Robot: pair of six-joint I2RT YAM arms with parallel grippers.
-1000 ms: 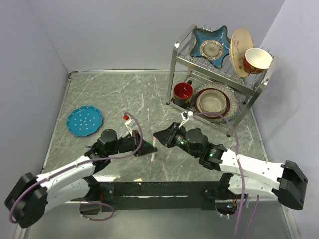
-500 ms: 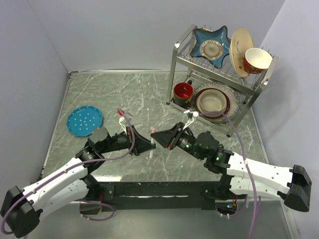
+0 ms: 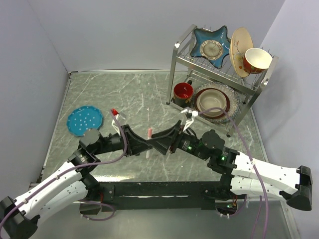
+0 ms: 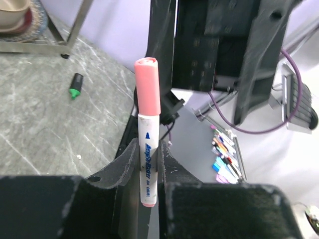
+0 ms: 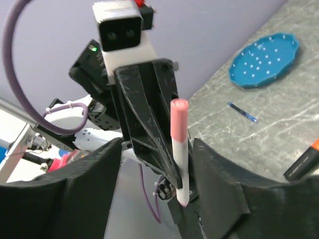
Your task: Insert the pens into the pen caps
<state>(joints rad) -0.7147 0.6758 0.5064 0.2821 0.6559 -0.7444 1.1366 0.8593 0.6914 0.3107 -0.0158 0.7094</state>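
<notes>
- Pink over white: shows the reddish-pink cap (image 4: 148, 87) seated on the upper end of the white pen (image 4: 148, 169), with the white pen upright above the marble table (image 3: 99, 89).
- Grasps the white pen by its lower part with the left gripper (image 4: 148, 160), one finger (image 4: 127, 169) pressed on each side of the barrel.
- Has the right gripper (image 5: 157, 144) released around the white pen: jaws wide apart, one on each side, with a gap to the barrel on both sides.
- Shows the green-tipped marker (image 4: 75, 85) flat on the table, well apart from the white pen.
- Shows the orange-tipped marker (image 5: 304, 162) also on the table, away from the white pen, cut by the edge of the right wrist view.
- Shows the thin blue pen (image 5: 242, 112) flat on the table, between the white pen and the blue plate (image 3: 84, 120).
- Puts the blue plate well apart from the white pen, on the side of the left arm.
- Puts the dish rack (image 3: 175, 64) well apart from the white pen, on the side of the right arm and farther back.
</notes>
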